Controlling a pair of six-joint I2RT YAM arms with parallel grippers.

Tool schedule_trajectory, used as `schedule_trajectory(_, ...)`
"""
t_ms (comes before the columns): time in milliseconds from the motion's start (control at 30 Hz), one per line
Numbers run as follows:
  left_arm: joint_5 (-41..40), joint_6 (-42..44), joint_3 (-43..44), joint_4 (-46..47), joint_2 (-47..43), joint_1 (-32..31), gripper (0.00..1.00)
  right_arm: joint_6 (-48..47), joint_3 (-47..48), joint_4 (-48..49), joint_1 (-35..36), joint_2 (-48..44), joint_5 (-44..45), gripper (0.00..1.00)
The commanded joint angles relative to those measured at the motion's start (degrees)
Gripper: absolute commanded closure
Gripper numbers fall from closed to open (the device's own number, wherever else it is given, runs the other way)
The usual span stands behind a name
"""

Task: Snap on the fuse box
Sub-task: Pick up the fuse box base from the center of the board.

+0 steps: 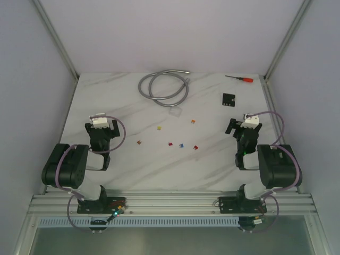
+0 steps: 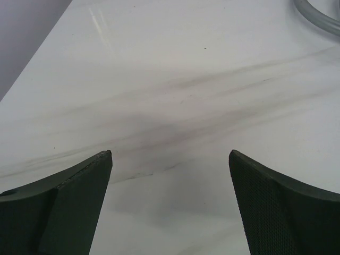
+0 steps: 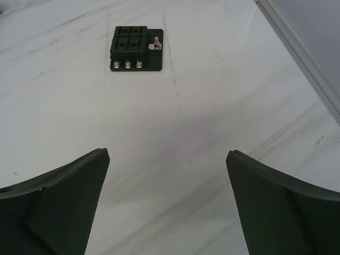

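left jaws: wide open, nothing btwn them; only bare worktop (image 1: 133,164) ahead.
right jaws: wide open too, empty, aimed toward the fuse box (image 3: 133,48) but well apart from it.
fuse box: flat on the worktop, far right side, ahead of your right arm; screw terminals face the right wrist cam.
clear cover (image 1: 175,112): mid-worktop, just below the hose coil (image 1: 163,87), left of the box, not touching it.
step in hand: prob. the approach; nothing gripped yet.
how to do it well: take the cover by its long edges w/ one arm, keep it level, and square its outline to the box before you press. Push straight down, no sideways shove. Pin the box's base w/ the other jaws so it can't skid.
watch: loose fuses (image 1: 181,145) lie at centre; carry the cover over them, don't sweep thru.
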Motion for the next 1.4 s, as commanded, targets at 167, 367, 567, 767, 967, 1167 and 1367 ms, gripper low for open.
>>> schedule_trajectory(167,0.83,0.68,0.36,3.02,0.18,-0.15,0.0,-0.92,0.3,1.97,-0.19,-0.49,-0.31,0.0)
schedule_trajectory(367,0.47,0.4,1.19,0.5,-0.71,-0.14,0.0,-0.6,8.18,-14.14,-0.19,-3.87,-0.21,0.0)
schedule_trajectory(567,-3.76,-1.54,10.71,-19.98,-7.04,-0.14,0.0,0.27,21.84,-33.51,-0.1,-3.51,0.34,0.0)
schedule_trajectory(767,-2.95,-7.76,15.68,-30.32,-13.61,-0.02,0.0,2.28,40.95,-49.87,-0.1,7.12,0.41,0.0)
schedule_trajectory(967,7.8,-14.69,18.51,-35.03,-15.94,-0.11,0.0,3.0,60.2,-63.11,-0.15,20.88,1.18,0.02)
schedule_trajectory(1167,14.39,-18.47,18.79,-37.23,-16.64,-0.2,0.0,3.69,71.13,-67.62,-0.15,30.18,0.56,0.08)
schedule_trajectory(1367,16.01,-20.01,17.8,-37.91,-17.07,-0.13,0.0,5.13,79.46,-72.41,0.07,37.46,-1.49,0.17)
